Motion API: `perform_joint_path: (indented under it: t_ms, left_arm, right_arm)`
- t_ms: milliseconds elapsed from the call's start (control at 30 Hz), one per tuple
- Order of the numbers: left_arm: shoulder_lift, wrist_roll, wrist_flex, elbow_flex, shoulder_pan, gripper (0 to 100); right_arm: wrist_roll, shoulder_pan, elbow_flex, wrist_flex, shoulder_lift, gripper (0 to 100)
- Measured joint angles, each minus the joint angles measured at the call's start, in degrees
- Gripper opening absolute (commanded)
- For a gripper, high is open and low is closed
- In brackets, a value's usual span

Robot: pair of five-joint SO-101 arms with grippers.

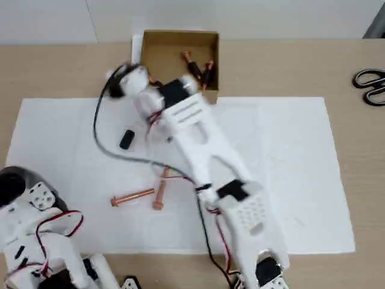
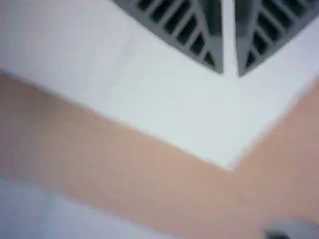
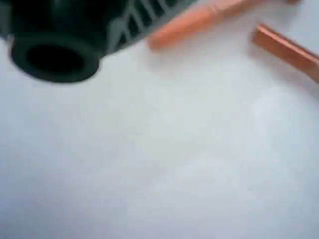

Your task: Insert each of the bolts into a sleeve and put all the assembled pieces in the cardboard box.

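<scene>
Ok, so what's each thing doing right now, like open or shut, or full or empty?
Cardboard box: open, three assembled pieces lying inside.
Sleeve: lying on the paper, empty.
Two bolts: bare, lying on the paper.
Left claw: shut, holding nothing.
Right claw: beside the sleeve; open or shut, cannot tell.
Scissors: lying on the table.
</scene>
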Motion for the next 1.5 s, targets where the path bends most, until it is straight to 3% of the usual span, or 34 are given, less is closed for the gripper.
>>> perform_joint_path:
  t_ms: [267, 500, 667, 833, 1000, 1267, 1500]
  left_arm:
    - [34.20, 10.73, 7.47, -19.08, 7.47, 1]
    - [62.59, 33.49, 14.68, -29.54, 21.19, 1]
    - [69.89, 52.75, 14.68, -31.91, 26.11, 1]
    - [70.33, 64.18, 16.18, -31.47, 30.68, 1]
    - [70.59, 67.69, 15.74, -30.68, 32.53, 4]
    - [70.68, 67.87, 10.29, -22.42, 32.62, 27]
    - [70.68, 65.67, 11.96, -20.48, 32.97, 20]
  right_arm:
    - [2.73, 2.99, 22.68, 0.09, -24.79, 0.4]
    - [0.88, 5.63, 41.49, -2.81, -42.90, 0.5]
    - [-2.11, 13.54, 54.15, -7.82, -51.08, 0.5]
    - [-2.37, 17.76, 64.18, -10.37, -54.86, 0.5]
    - [-2.37, 18.20, 67.60, -11.25, -55.74, 0.5]
    - [-2.37, 18.20, 67.69, -11.25, -55.74, 0.5]
    - [-2.37, 18.20, 67.69, -11.25, -55.74, 0.5]
